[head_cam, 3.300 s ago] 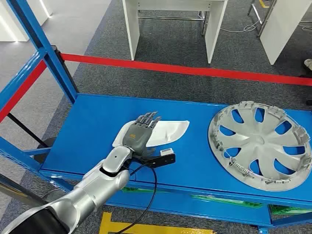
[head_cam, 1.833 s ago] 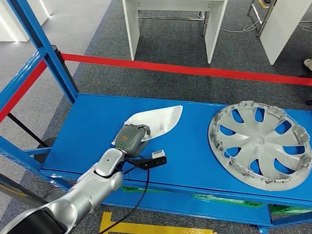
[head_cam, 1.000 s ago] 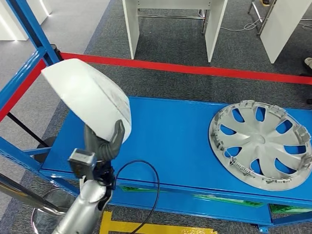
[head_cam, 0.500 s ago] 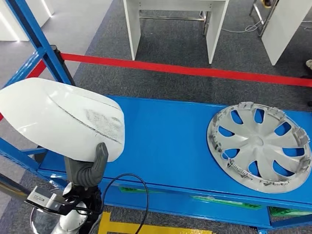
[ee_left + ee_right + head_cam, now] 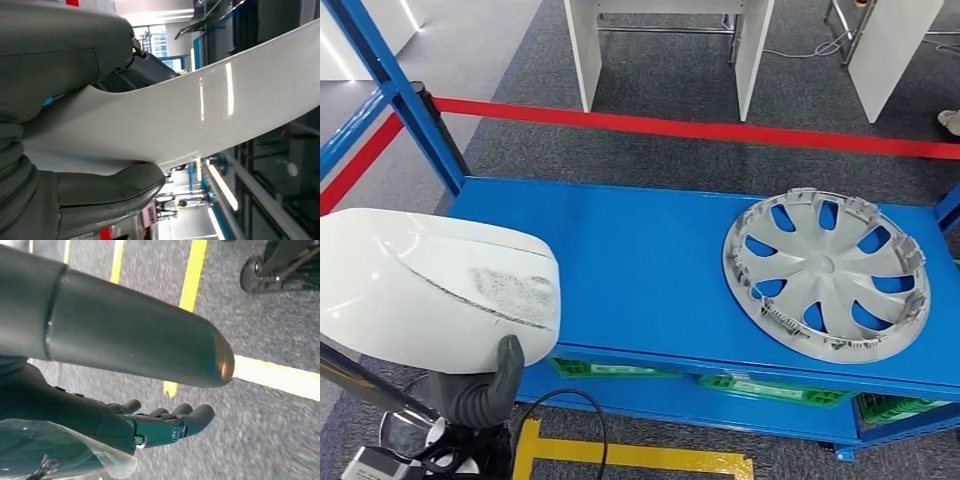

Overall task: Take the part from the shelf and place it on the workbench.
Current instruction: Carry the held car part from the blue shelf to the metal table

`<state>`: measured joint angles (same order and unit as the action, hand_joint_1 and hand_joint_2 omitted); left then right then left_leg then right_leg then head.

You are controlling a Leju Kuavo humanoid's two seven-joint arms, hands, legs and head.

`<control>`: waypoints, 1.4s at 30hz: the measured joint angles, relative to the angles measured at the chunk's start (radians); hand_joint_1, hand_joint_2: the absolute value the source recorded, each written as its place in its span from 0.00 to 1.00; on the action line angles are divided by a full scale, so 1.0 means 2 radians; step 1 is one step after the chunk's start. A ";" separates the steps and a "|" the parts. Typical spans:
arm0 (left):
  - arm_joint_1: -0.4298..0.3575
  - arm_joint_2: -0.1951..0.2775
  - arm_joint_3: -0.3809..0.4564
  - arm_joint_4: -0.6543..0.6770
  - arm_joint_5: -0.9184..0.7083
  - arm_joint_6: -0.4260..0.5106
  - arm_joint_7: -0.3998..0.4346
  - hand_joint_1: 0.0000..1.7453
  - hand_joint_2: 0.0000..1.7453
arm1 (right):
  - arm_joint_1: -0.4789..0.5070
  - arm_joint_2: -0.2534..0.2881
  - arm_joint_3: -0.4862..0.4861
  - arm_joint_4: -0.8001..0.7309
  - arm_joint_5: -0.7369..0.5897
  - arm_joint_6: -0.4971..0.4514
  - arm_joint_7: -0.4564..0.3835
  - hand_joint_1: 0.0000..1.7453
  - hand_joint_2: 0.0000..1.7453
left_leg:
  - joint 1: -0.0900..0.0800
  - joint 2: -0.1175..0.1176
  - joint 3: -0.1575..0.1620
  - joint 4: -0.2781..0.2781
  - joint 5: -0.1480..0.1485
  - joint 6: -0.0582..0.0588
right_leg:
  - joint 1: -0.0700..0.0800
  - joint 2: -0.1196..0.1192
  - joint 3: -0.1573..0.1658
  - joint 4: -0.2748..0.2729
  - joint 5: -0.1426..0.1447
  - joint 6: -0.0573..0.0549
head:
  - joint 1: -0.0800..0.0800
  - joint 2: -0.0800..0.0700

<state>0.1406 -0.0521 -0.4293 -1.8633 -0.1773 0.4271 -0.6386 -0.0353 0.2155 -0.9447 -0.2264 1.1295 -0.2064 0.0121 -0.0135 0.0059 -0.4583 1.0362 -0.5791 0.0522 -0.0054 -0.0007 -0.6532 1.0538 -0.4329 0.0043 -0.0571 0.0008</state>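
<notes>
1. Left hand (image 5: 482, 390): grips the white part (image 5: 433, 290) from beneath, thumb up against its lower edge. The left wrist view confirms it: the thumb (image 5: 113, 187) presses one face of the glossy white panel and the darker fingers (image 5: 147, 67) the other.
2. White part: held in the air at the lower left of the head view, in front of the blue shelf (image 5: 637, 270) and clear of its surface. A scuffed, speckled patch shows on its upper face near the right end.
3. Right hand (image 5: 166, 427): hangs over grey carpet marked with yellow lines; fingers extended and slightly apart, holding nothing.
4. Silver wheel cover (image 5: 826, 275): lies flat on the right part of the shelf, well apart from the held part.
5. Surroundings: a red barrier belt (image 5: 697, 130) runs behind the shelf; white furniture legs (image 5: 580, 50) stand beyond it.
</notes>
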 joint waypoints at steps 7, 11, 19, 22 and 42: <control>-0.019 0.002 -0.015 0.002 0.012 0.007 0.000 1.00 1.00 | -0.019 -0.021 0.013 0.000 0.006 0.017 -0.004 0.00 0.00 | 0.000 0.004 -0.023 -0.032 0.045 0.004 | -0.004 0.000 -0.019 0.043 -0.054 0.018 | 0.002 0.000; -0.025 0.007 -0.028 0.008 0.018 0.006 0.003 1.00 1.00 | -0.032 -0.026 0.015 0.000 0.002 0.019 -0.005 0.00 0.00 | 0.000 0.006 -0.058 -0.026 0.068 0.002 | -0.004 0.000 -0.013 0.117 -0.070 0.025 | 0.003 0.000; -0.040 0.015 -0.041 0.016 0.033 0.014 -0.016 1.00 1.00 | -0.051 -0.031 0.031 0.000 -0.005 0.052 -0.031 0.00 0.00 | -0.001 0.007 -0.094 -0.001 0.088 -0.015 | -0.005 -0.001 0.089 -0.028 -0.068 0.006 | 0.004 0.000; -0.040 0.019 -0.041 0.016 0.035 0.008 -0.016 1.00 1.00 | -0.053 -0.031 0.031 0.000 -0.020 0.057 -0.038 0.00 0.00 | 0.003 0.003 -0.110 0.050 0.036 -0.025 | -0.006 -0.004 0.078 -0.028 -0.057 -0.005 | 0.001 0.000; -0.040 0.025 -0.038 0.015 0.044 -0.001 -0.019 1.00 1.00 | -0.043 -0.037 0.034 0.000 -0.026 0.055 -0.058 0.00 0.00 | 0.003 0.002 -0.043 -0.023 0.054 -0.002 | -0.004 -0.001 0.000 0.090 -0.077 0.021 | 0.004 0.000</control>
<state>0.0606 -0.0011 -0.5049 -1.8338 -0.0883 0.4251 -0.6762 -0.1211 0.1411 -0.8776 -0.2266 1.0769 -0.0965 -0.1038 -0.0067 0.0093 -0.5449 0.9905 -0.4710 0.0488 -0.0135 -0.0021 -0.6522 1.2340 -0.5859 0.0465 -0.0499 0.0008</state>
